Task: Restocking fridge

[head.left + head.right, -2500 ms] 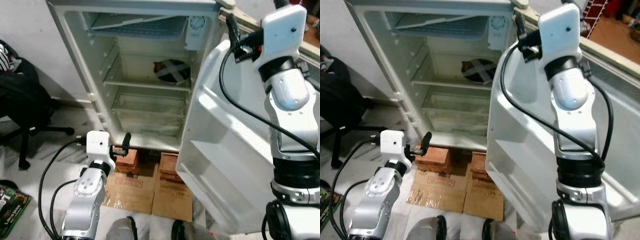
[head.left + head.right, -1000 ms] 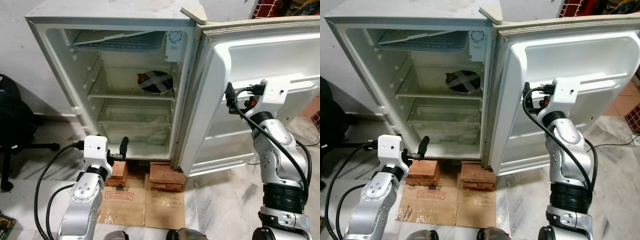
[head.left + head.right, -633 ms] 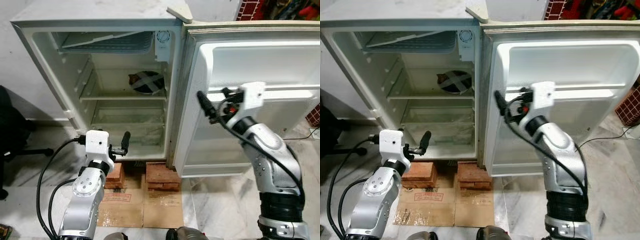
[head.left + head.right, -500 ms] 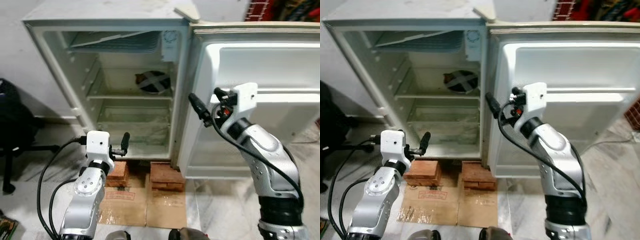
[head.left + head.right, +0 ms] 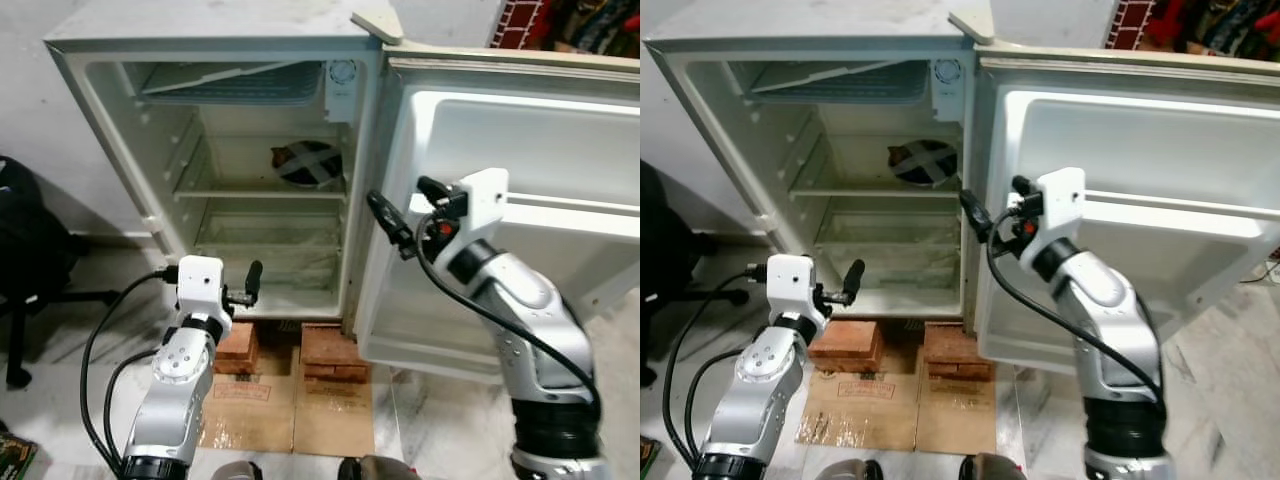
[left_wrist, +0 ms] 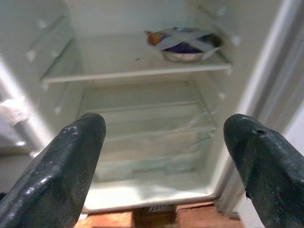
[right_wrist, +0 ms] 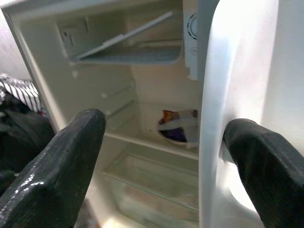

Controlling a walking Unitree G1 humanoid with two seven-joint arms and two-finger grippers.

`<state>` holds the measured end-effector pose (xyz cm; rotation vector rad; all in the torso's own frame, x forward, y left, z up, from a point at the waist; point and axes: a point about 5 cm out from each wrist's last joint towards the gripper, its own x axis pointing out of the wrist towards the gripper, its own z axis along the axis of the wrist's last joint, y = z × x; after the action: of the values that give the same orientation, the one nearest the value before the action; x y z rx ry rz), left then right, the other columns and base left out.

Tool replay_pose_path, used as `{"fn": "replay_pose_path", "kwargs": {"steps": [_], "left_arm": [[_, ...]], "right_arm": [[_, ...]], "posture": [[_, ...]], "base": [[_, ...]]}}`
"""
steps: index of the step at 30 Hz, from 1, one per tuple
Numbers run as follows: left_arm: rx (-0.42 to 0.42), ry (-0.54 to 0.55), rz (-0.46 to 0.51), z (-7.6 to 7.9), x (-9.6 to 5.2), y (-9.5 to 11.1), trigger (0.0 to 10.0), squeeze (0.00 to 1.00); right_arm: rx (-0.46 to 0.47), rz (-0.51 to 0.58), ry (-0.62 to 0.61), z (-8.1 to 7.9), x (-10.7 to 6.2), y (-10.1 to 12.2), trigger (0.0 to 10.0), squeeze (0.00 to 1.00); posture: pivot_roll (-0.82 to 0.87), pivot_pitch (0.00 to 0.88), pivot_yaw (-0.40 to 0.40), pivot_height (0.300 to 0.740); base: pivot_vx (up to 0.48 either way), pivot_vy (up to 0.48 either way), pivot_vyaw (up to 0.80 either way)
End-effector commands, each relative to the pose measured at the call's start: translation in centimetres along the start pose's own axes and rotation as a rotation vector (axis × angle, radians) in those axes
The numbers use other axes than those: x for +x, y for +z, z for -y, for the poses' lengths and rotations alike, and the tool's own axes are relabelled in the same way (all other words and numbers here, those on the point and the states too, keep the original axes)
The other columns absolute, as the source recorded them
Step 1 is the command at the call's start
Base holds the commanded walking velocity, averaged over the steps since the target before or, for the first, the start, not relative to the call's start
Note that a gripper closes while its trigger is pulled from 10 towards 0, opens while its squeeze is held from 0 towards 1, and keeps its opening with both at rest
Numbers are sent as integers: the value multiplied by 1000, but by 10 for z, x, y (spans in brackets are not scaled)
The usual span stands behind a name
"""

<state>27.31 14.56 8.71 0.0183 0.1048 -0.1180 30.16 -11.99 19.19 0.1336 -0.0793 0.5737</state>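
While fridge gapes, right gripper spread

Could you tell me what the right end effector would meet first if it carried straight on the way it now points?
Probably the fridge door's hinge-side edge: the right end effector is open and straddles that edge in its wrist view. Beyond lies the fridge's interior, with a covered bowl on the shelf. Depth is uncertain.
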Motion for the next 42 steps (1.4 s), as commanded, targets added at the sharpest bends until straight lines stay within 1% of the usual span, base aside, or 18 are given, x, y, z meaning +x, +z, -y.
{"fn": "replay_pose_path", "kwargs": {"steps": [1,5,12,15,16,17,18,20,24,25,26,27,30,33,35,37,39,42], "left_arm": [[13,20,-3,-4,0,-2,10000,0],[13,23,-3,-4,-1,-2,10000,0],[16,22,-3,-4,0,-2,10000,0],[16,18,-3,-4,1,-2,10000,0],[17,15,-4,-4,2,-2,10000,0],[17,15,-4,-4,2,-2,10000,0],[18,11,-4,-5,3,-2,10000,0],[19,5,-3,-4,5,-2,10000,0],[19,2,0,-4,7,-1,10000,0],[20,1,1,-4,7,-1,10000,0],[21,-1,3,-4,8,-1,10000,0],[21,-1,3,-4,8,-1,10000,0],[23,-2,4,-4,9,-1,10000,0],[22,-6,5,-4,10,-1,10000,0],[24,-9,7,-4,11,-1,10000,0],[24,-9,4,-4,12,-1,10000,0],[16,-16,9,-2,12,-1,10000,0],[18,-7,8,-3,11,-1,10000,0]], "right_arm": [[-7,85,210,-41,22,20,10000,0],[16,82,247,-47,22,19,10000,0],[162,80,371,-57,12,22,10000,0],[142,93,387,-55,9,27,10000,0],[-25,137,323,-49,9,37,10000,0],[-25,137,323,-49,9,37,10000,0],[-186,205,255,-43,9,53,10000,0],[-278,291,146,-35,8,73,10000,0],[-308,336,71,-29,6,83,10000,0],[-349,359,19,-25,5,89,10000,0],[-445,422,-41,-23,3,106,10000,0],[-445,422,-41,-23,3,106,10000,0],[-550,494,-96,-24,-1,128,10000,0],[-740,611,-213,-21,-6,160,10000,0],[-826,664,-297,-14,-10,173,10000,0],[-843,661,-353,-4,-12,175,10000,0],[-892,590,-501,20,-16,168,10000,0],[-875,491,-635,46,-21,155,10000,0]], "posture": [[-6,72,33,740],[-4,71,30,740],[-14,73,37,740],[-17,71,43,740],[-24,69,48,740],[-24,69,48,740],[-30,66,50,740],[-35,58,51,740],[-39,54,52,740],[-41,52,53,740],[-42,49,57,740],[-42,49,57,740],[-46,48,61,740],[-49,43,63,740],[-48,38,62,740],[-50,33,60,740],[-46,31,59,740],[-46,31,59,740]], "base": [[0,0,0],[-66,0,0],[-273,0,0],[-279,0,0],[-281,0,0],[-281,0,0],[-274,0,0],[-133,0,0],[0,0,0],[0,0,0],[0,0,0],[0,0,0],[0,0,0],[-239,0,0],[-202,0,0],[-238,0,0],[-398,0,0],[0,0,0]]}}
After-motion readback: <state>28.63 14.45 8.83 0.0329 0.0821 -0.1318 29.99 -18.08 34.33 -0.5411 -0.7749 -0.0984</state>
